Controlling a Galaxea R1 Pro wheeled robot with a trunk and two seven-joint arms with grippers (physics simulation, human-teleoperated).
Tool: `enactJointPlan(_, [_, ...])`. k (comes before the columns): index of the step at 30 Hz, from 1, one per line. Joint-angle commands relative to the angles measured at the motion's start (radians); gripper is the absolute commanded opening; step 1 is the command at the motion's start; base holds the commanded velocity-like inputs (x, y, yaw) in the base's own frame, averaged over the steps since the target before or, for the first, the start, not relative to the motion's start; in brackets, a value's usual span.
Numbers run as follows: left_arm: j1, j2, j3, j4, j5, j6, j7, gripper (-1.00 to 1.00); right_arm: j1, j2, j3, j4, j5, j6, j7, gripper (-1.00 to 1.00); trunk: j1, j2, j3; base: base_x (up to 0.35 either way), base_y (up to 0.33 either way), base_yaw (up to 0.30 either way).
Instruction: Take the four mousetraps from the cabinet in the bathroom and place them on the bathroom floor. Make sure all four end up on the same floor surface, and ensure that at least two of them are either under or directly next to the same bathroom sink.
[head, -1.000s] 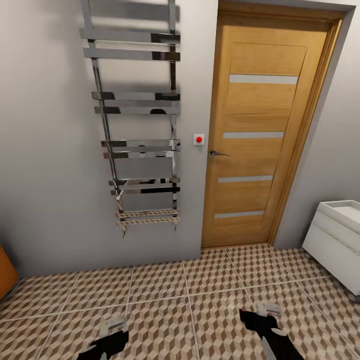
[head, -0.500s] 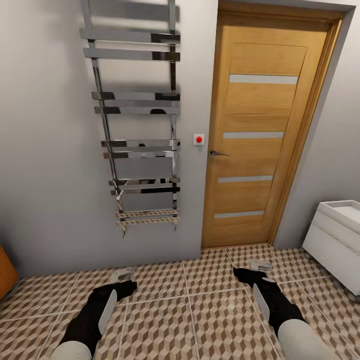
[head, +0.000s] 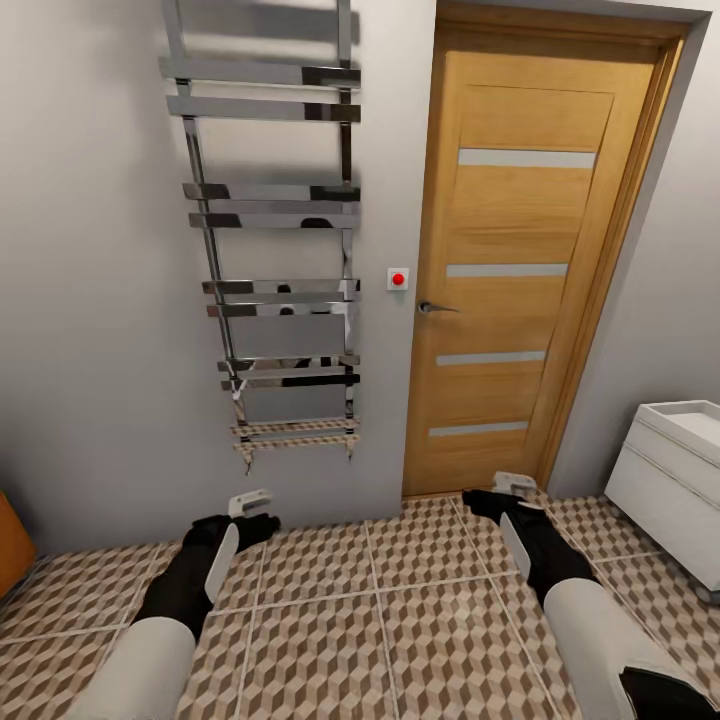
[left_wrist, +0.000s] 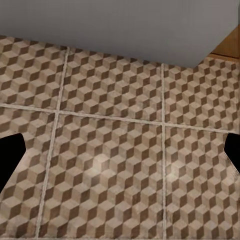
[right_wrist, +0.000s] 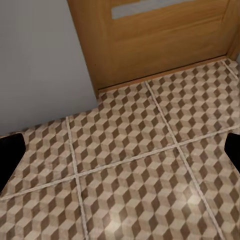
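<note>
No mousetraps are in view. My left gripper (head: 250, 500) hangs over the bathroom floor (head: 400, 610) near the foot of the grey wall. My right gripper (head: 515, 485) hovers over the tiles in front of the wooden door. In both wrist views the dark fingers (left_wrist: 10, 157) (right_wrist: 11, 152) sit far apart at the picture's edges with only cube-patterned tiles between them, so both are open and empty. A sliver of the orange-brown cabinet (head: 12, 540) shows at the left edge. The corner of the white sink (head: 690, 420) shows at the right on its drawer unit (head: 665, 495).
A chrome towel rail (head: 275, 250) hangs on the grey wall ahead. A shut wooden door (head: 515, 260) with a lever handle (head: 435, 308) stands to its right, with a red button (head: 398, 278) between them. Open tiled floor lies between my arms.
Both arms have stretched forward from the bottom edge of the head view, carrying the grippers toward the wall and the door. The camera has stayed still.
</note>
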Motion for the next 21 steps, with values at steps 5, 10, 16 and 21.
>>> enactJointPlan(5, [-0.001, 0.002, 0.005, -0.014, 0.006, -0.004, 0.01, 1.0, 0.001, -0.002, -0.001, -0.001, 0.02, -0.075, 0.001, 1.0, 0.0, -0.001, -0.001, 0.0, 0.0, 0.0])
enactJointPlan(10, [0.003, 0.005, 0.006, -0.014, 0.001, -0.073, 0.01, 1.0, 0.014, -0.01, -0.002, 0.035, 0.057, -0.248, 0.0, 1.0, 0.0, -0.001, -0.001, 0.0, 0.0, 0.0])
enactJointPlan(16, [0.012, 0.008, 0.006, 0.06, -0.001, -0.253, 0.01, 1.0, 0.022, -0.012, -0.003, 0.179, 0.1, -0.379, -0.004, 1.0, 0.0, -0.001, -0.001, 0.0, 0.0, 0.0])
enactJointPlan(21, [0.016, 0.006, 0.005, 0.27, -0.001, -0.521, 0.01, 1.0, 0.027, -0.012, -0.002, 0.297, 0.119, -0.509, -0.006, 1.0, 0.0, -0.001, -0.001, 0.0, 0.0, 0.0])
